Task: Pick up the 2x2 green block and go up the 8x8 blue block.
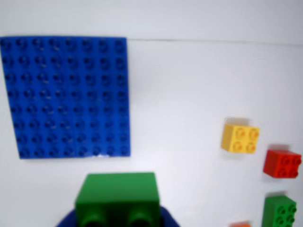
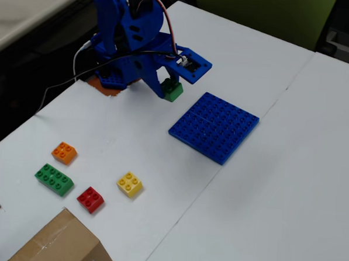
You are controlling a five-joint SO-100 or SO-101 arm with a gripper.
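Observation:
My blue gripper [image 2: 169, 88] is shut on the 2x2 green block [image 2: 173, 92] and holds it in the air, left of the 8x8 blue block [image 2: 214, 127] in the fixed view. In the wrist view the green block [image 1: 118, 198] fills the bottom centre between the blue jaws, with its studs facing the camera. The blue baseplate [image 1: 66, 97] lies flat at the upper left of that view, just beyond the held block.
On the white table lie a yellow brick [image 2: 129, 184], a red brick [image 2: 91, 198], a long green brick [image 2: 54, 179] and an orange brick [image 2: 64, 152]. A cardboard box [image 2: 57, 244] stands at the bottom left. The yellow brick [image 1: 240, 137] and red brick [image 1: 282, 163] show at the wrist view's right.

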